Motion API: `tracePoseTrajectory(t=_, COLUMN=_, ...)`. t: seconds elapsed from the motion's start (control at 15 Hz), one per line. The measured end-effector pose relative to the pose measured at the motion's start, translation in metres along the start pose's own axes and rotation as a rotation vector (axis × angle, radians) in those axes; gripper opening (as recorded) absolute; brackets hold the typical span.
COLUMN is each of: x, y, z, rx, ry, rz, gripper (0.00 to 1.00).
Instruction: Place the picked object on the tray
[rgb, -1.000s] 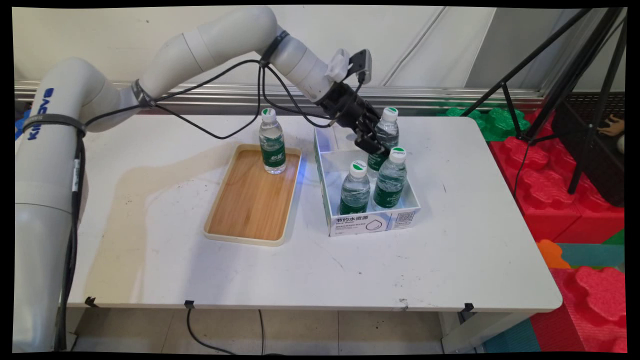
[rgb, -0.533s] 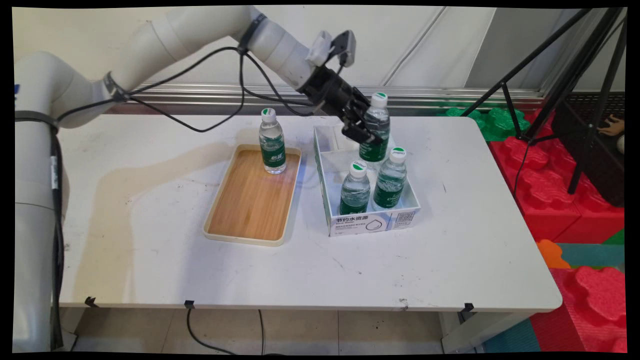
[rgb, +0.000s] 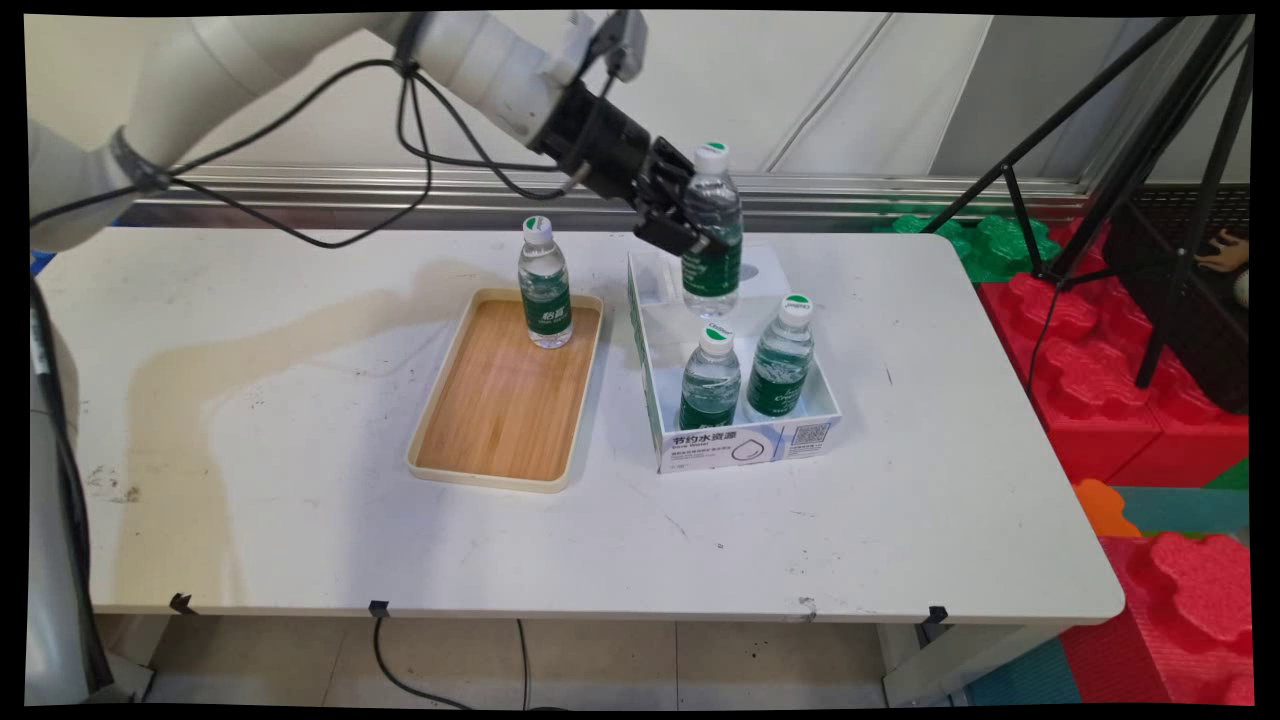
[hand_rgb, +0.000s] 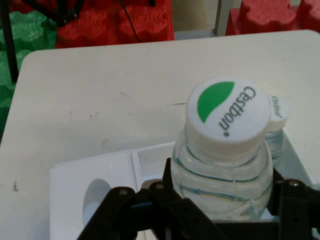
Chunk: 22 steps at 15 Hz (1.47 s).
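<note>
Four water bottles with green labels and white caps show in the main view. One, the lifted bottle (rgb: 711, 230), is clamped by the end effector (rgb: 690, 225), which grasps it around the upper body just under the shoulder; the bottle hangs upright in the air above the far part of the white box (rgb: 745, 440), its base clear of the box floor. In the hand view the lifted bottle (hand_rgb: 225, 160) fills the middle, its cap printed with a green leaf shape and lettering, and the end effector (hand_rgb: 220, 210) presses against both sides of it from below.

Two more bottles stand upright inside the white box at its near end: the left box bottle (rgb: 711, 378) and, just beside it on the right, the right box bottle (rgb: 781, 357). The box carries printed characters and a square code on its near wall.

Left of the white box, close beside it, lies a wooden tray (rgb: 500, 400) with a pale rim. The tray bottle (rgb: 544, 284) stands upright at the tray's far end. Box and tray both rest on the white bench (rgb: 900, 520).

Right of the box, beyond the bench edge, are red foam blocks (rgb: 1150, 400), and behind them a black tripod (rgb: 1100, 130).
</note>
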<state>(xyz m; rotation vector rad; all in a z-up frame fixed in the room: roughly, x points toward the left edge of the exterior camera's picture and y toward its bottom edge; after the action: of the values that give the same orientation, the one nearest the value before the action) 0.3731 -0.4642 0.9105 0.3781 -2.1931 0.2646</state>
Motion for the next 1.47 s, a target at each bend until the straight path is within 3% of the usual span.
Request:
tracePoseTrajectory(t=0.47, x=-0.006, y=0.029, z=-0.061, rx=0.032, ry=0.002, rz=-0.02, gripper=0.0)
tracePoseTrajectory(t=0.87, x=-0.027, y=0.053, z=-0.103, rx=0.037, ry=-0.046, rz=-0.018, gripper=0.0)
tracePoseTrajectory(t=1.47, x=-0.079, y=0.076, z=-0.113, rx=0.049, ry=-0.152, rz=-0.022, gripper=0.0)
